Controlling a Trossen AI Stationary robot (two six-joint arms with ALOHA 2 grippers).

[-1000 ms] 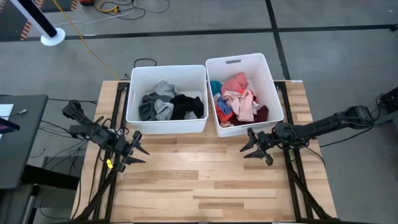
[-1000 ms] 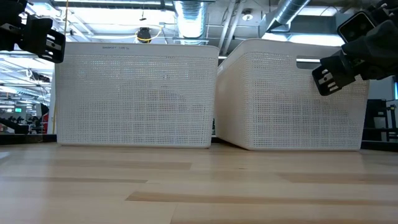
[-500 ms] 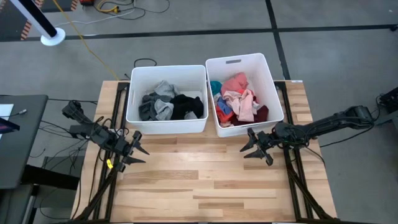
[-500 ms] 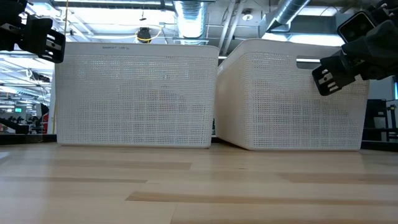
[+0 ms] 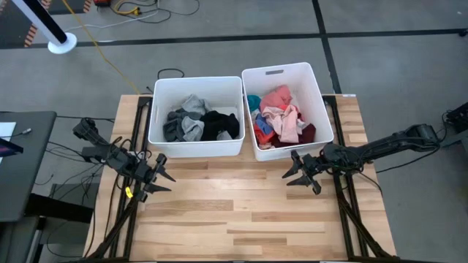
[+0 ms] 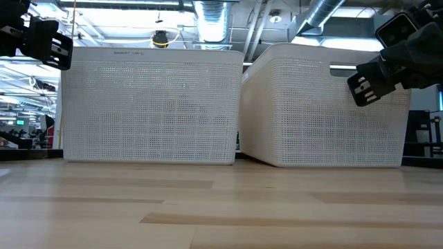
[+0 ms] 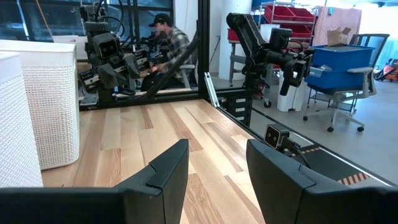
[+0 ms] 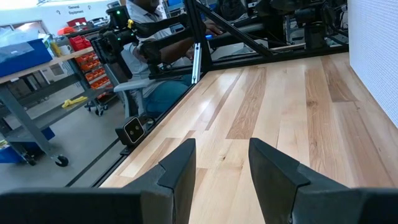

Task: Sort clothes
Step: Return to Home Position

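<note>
Two bins (image 5: 196,148) of clothes (image 5: 201,123) at the table's (image 5: 234,219) back; left gripper (image 5: 167,174) splayed, empty, by its left edge; right gripper (image 5: 288,176) likewise near its right.

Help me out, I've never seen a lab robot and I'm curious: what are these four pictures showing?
It is a robot with two dark arms at a wooden table. Each arm ends in a two-finger tool. One picture looks straight down from above, one looks level across the tabletop, and two come from cameras on the arms' wrists, so each shows its own two fingers up close. Seen from above, the left tool hovers over the table's left side and the right tool just in front of the right bin. Both are open and hold nothing. Two white bins stand at the back: the left bin holds dark and grey clothes, the right one pink and red clothes. No clothes lie on the bare wood.
</note>
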